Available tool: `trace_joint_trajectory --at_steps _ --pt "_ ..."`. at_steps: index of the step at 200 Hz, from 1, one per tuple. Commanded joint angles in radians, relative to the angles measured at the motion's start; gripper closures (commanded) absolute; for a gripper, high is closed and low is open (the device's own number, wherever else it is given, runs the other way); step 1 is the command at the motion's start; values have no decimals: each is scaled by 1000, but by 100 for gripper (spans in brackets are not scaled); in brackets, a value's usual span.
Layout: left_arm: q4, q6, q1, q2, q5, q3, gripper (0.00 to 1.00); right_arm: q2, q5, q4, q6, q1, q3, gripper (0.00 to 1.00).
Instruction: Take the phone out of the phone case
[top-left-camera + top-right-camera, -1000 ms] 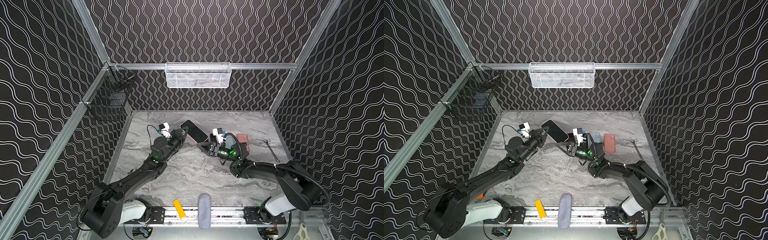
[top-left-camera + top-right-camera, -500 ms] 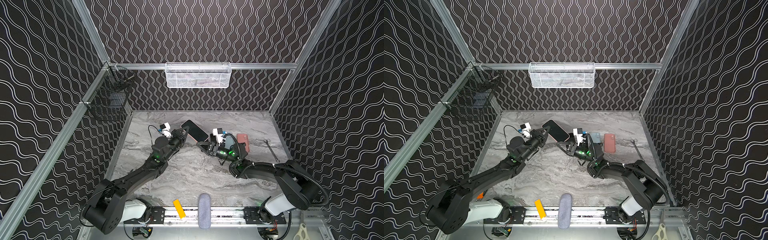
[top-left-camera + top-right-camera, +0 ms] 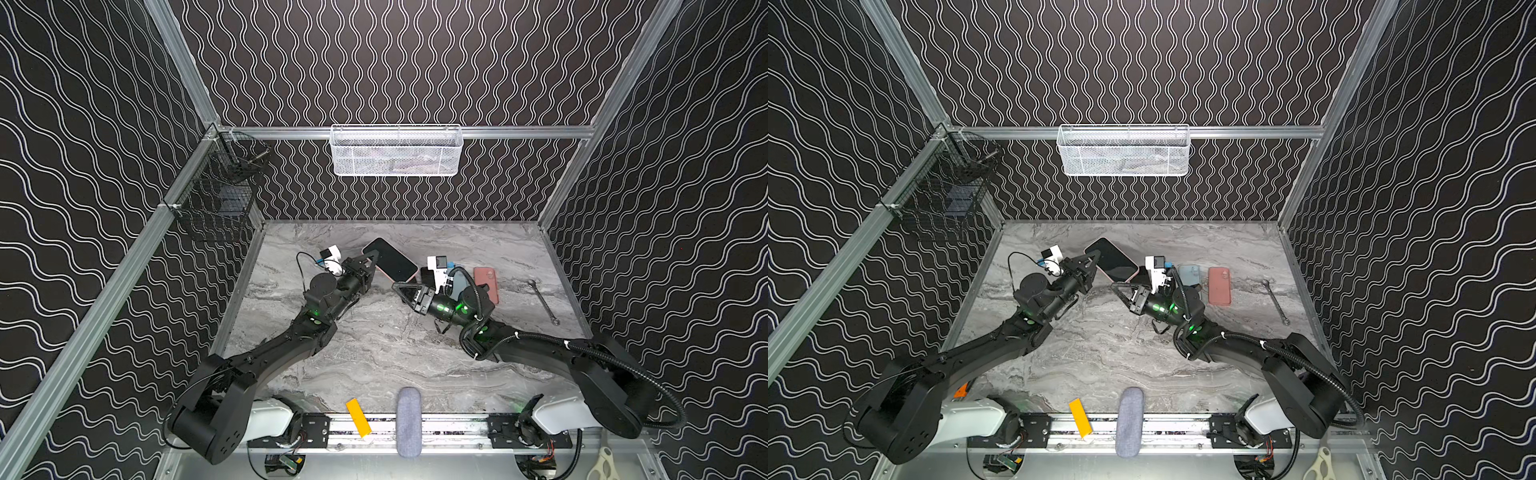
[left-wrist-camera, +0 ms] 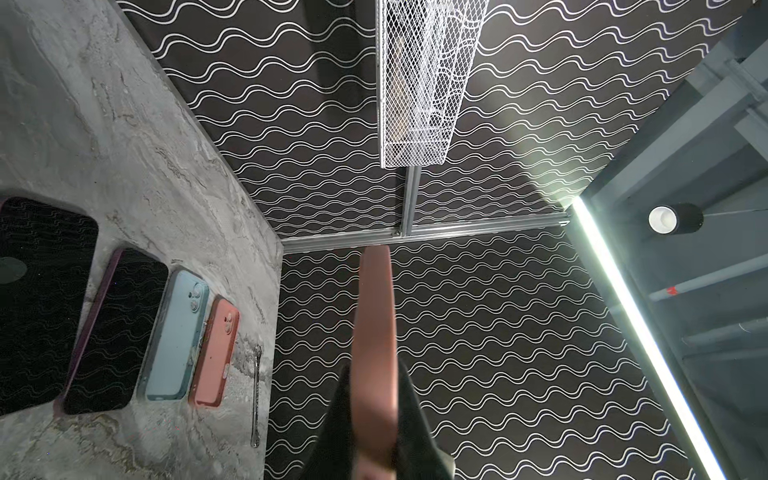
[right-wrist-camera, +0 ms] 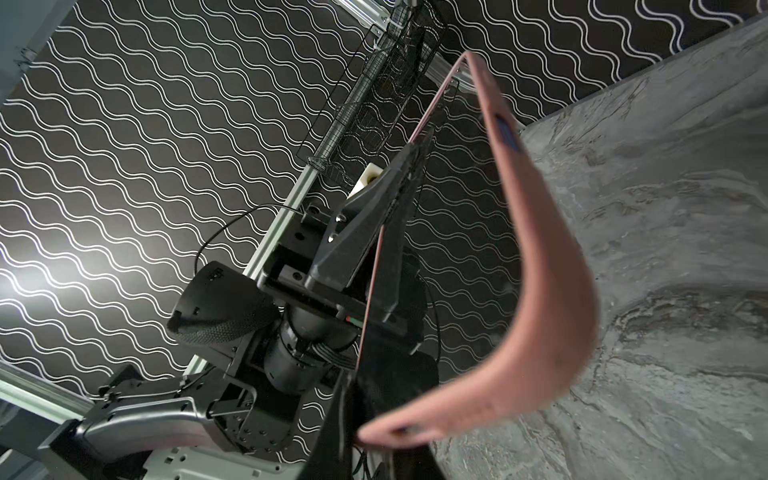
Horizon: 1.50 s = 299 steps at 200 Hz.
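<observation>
The phone [image 3: 388, 259] has a dark screen and sits in a pink phone case [image 5: 540, 249]. It is held tilted above the table near the back middle. My left gripper [image 3: 372, 259] is shut on the phone's left edge. In the left wrist view the pink edge [image 4: 374, 316] runs out from between the gripper's [image 4: 374, 382] jaws. My right gripper [image 3: 397, 286] is shut on the lower corner of the phone case. In the right wrist view the case still runs around the phone, with the gripper [image 5: 374, 419] clamped on its end.
Two dark phones [image 4: 116, 332], a blue phone [image 3: 459, 284] and a salmon phone [image 3: 486, 282] lie in a row beside my right wrist. A wrench [image 3: 542, 301] lies further right. A white mesh basket [image 3: 395, 151] hangs on the back wall and a black wire basket [image 3: 220, 195] on the left wall.
My right gripper has closed from partly open onto the corner of the phone case. The left gripper has kept its hold on the phone and barely moved.
</observation>
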Motion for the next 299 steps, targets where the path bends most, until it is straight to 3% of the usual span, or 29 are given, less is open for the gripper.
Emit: trace_joint_trajectory --at_steps 1,61,137,197,261,299 --pt "45 -52 -6 4 25 12 100 -4 86 -54 -145 12 -23 95" --pt "45 -100 -12 -17 64 43 100 16 236 26 -284 52 -107 93" --pt "45 -124 -28 -44 73 64 100 23 321 71 -326 74 -161 90" --pt "44 -67 -32 -39 93 64 100 16 298 110 -328 74 -180 82" --pt "36 59 -22 -6 133 59 100 -132 70 -64 -336 6 -152 67" --pt "4 182 45 44 273 120 100 -226 -139 -225 -373 -98 -129 52"
